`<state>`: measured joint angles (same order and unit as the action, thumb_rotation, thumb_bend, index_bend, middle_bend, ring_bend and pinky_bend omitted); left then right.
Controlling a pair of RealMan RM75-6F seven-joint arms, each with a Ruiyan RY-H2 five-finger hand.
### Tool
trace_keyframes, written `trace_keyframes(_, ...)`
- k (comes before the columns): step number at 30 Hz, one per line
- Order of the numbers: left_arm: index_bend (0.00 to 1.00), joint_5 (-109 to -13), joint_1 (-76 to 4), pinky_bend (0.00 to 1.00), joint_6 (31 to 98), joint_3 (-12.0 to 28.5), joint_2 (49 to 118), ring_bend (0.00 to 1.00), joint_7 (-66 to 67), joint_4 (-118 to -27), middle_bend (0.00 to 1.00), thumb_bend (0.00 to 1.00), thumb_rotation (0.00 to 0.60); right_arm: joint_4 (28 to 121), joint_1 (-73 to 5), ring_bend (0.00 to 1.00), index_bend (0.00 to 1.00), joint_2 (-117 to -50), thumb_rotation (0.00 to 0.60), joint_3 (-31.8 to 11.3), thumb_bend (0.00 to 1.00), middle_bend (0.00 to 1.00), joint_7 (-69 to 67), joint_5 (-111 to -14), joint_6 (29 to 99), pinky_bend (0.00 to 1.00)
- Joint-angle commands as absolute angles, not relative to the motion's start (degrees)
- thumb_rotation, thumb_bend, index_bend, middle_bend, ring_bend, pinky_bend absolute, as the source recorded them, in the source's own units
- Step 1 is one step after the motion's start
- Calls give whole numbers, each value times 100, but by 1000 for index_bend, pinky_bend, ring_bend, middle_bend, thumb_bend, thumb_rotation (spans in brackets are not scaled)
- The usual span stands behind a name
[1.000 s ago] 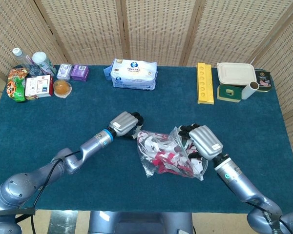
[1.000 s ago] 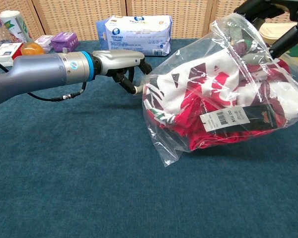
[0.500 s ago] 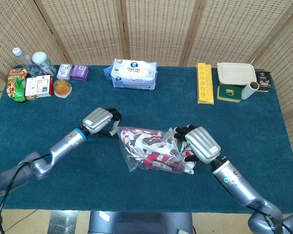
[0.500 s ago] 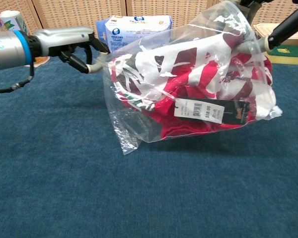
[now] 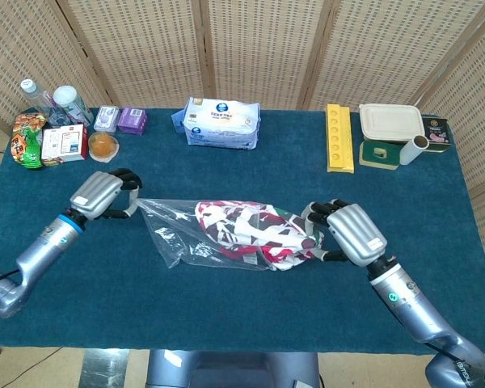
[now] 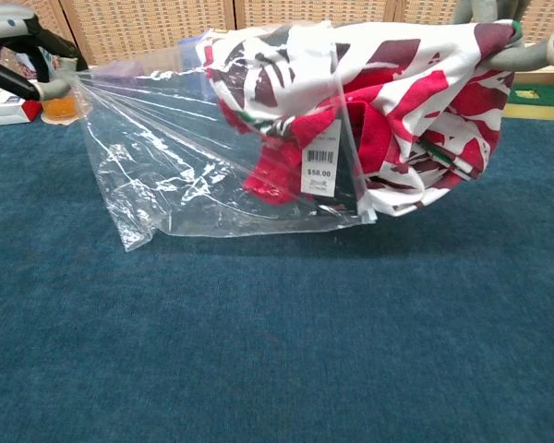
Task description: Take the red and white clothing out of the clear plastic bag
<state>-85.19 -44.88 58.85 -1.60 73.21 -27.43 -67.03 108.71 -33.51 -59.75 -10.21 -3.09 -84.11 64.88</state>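
The clear plastic bag [image 5: 174, 230] is stretched in the air above the middle of the blue table [image 5: 436, 202]. My left hand [image 5: 103, 194] grips its left end, seen at the chest view's top-left corner [image 6: 14, 51]. The red and white clothing [image 5: 255, 230] sits in the bag's right part, and its right end sticks out of the bag's mouth. My right hand [image 5: 352, 234] grips that free end. In the chest view the bag [image 6: 166, 157] hangs lifted with the clothing [image 6: 415, 101] bulging out to the right, a price tag [image 6: 319, 171] dangling. Only a sliver of my right hand [image 6: 535, 55] shows there.
A pack of wipes [image 5: 221, 123] lies at the back centre. A yellow tray [image 5: 339, 137], a white lunchbox [image 5: 390, 123] and a roll [image 5: 412, 149] stand at the back right. Bottles, small boxes and an orange [image 5: 103, 145] crowd the back left corner.
My left hand has pulled the bag's end far to the left, stretching the bag out. The right hand stayed holding the clothing, which has partly slid out of the bag's mouth.
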Motion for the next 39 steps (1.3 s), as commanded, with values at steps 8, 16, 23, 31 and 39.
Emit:
trace_keyframes(8, 709, -8308, -4174, 434, 5898, -111, 7039, 262, -2606, -6619, 373, 519, 600, 10554, -3188, 478, 660, -5781, 600, -1074, 413, 393, -679, -8224, 6589, 389)
trace_keyframes(16, 645, -8244, -4021, 427, 5764, -38, 7091, 257, -2575, -6415, 370, 457, 600, 10136, -3084, 471, 646, -5707, 600, -1029, 413, 389, -1006, -8032, 6449, 386)
trace_keyframes(23, 0, -8016, -4143, 105, 5332, 99, 6879, 0, -1877, -6940, 57, 18, 600, 9773, -3047, 314, 281, -5792, 600, -991, 314, 235, -999, -8000, 6406, 305)
trace_keyframes(31, 0, -7543, -3978, 60, 5355, 219, 6584, 0, -721, -7495, 26, 0, 600, 9627, -2913, 169, 93, -5644, 598, -835, 127, 116, -655, -7927, 6332, 177)
trace_keyframes(39, 0, -7403, -3171, 61, 6500, 308, 6262, 0, -578, -8425, 26, 2, 600, 9690, -2639, 167, 85, -5526, 600, -698, 88, 113, -235, -8012, 6628, 176)
